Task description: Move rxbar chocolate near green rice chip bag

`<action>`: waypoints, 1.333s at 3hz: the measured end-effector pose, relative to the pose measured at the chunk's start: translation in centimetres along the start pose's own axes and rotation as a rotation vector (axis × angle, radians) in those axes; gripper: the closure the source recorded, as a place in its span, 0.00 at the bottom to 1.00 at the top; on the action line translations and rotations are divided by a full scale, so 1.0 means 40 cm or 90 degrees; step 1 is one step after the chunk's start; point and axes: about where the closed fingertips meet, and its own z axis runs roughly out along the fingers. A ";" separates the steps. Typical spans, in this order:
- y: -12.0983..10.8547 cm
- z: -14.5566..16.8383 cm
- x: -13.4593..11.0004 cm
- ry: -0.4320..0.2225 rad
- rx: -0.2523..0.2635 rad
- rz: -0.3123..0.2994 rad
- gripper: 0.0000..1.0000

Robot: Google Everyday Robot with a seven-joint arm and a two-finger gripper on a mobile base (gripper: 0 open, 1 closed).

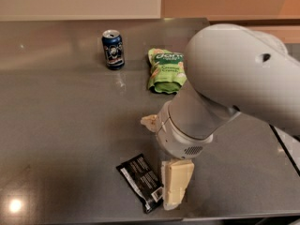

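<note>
Lying flat by the table's point(56, 125) front edge, the rxbar chocolate point(140, 182) has the gripper point(159, 162) right beside it, jaws spread wide, holding nothing. Farther back, the arm's bulk point(234, 74) overlaps the green rice chip bag point(165, 71); a blue can point(113, 49) stands to its left.

The arm point(234, 78) runs off the right edge and covers the right side of the green rice chip bag point(164, 71) and part of the surface point(61, 116). Its wrist hides most of the claw point(158, 162), low at the front just beside the rxbar chocolate point(139, 175). Only one cream finger point(177, 184) and the tip of the other show, spread well apart. The rxbar chocolate's white text is too small to read. The blue drink can point(113, 49) has a blurred label. The surface runs out of view on the left.
</note>
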 end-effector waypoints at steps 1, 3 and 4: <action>0.015 0.032 0.001 -0.002 -0.019 -0.009 0.00; 0.038 0.048 -0.029 0.004 -0.044 -0.047 0.18; 0.039 0.048 -0.031 0.010 -0.053 -0.048 0.42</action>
